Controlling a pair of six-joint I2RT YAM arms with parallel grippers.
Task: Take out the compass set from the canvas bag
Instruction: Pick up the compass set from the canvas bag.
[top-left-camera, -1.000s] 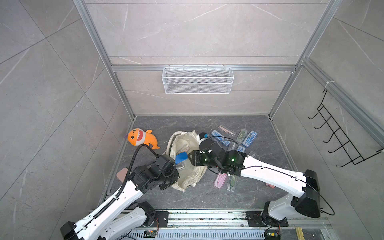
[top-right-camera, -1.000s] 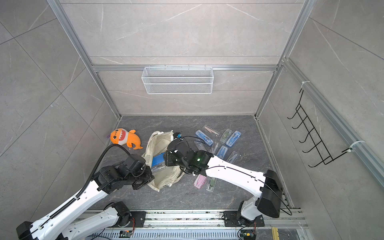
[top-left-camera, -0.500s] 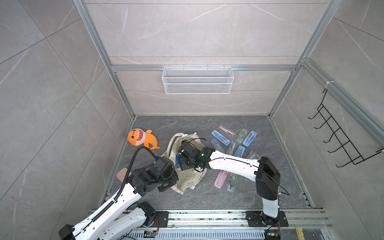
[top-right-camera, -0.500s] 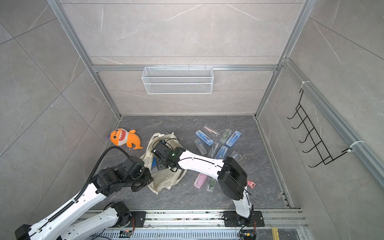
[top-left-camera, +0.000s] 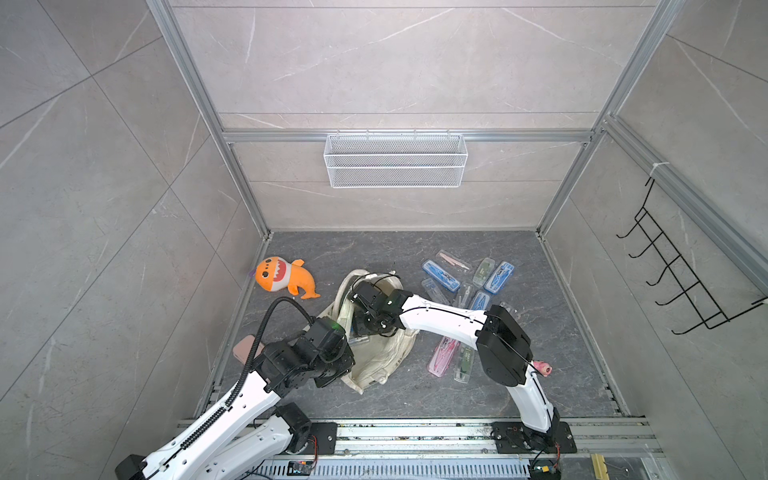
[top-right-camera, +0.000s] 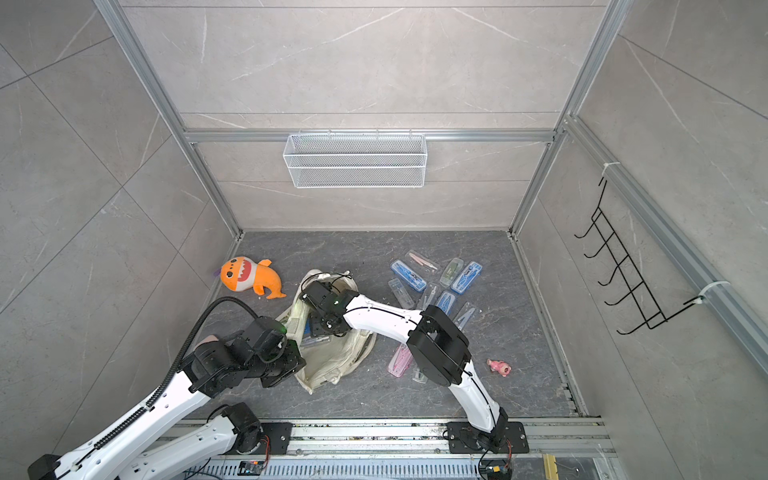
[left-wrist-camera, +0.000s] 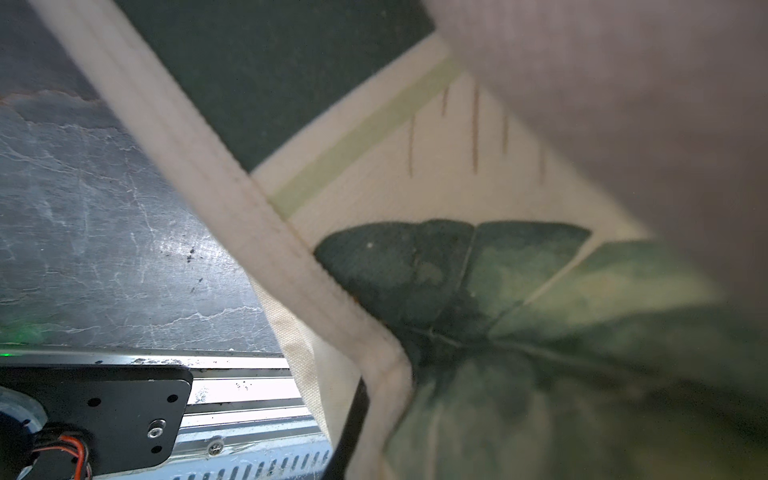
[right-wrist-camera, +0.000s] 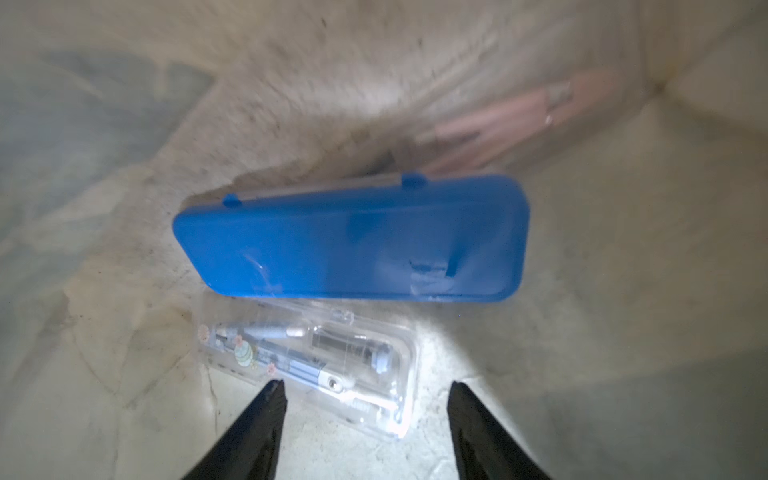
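Our left hand (top-left-camera: 338, 368) pinches the bag (top-left-camera: 382, 357) open; our spread right hand (right-wrist-camera: 365, 388) hovers inside; next we should clamp the clear compass case (right-wrist-camera: 316, 357).

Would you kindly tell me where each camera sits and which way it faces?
Top views: paired high overhead, facing down at the floor; both arms at the canvas bag.
Left wrist: on the left arm, facing the bag's printed outside and floor; black base plate.
Right wrist: on the right arm, facing inside the bag at a blue case and clear case; open right hand.
Shared: all show the bag.
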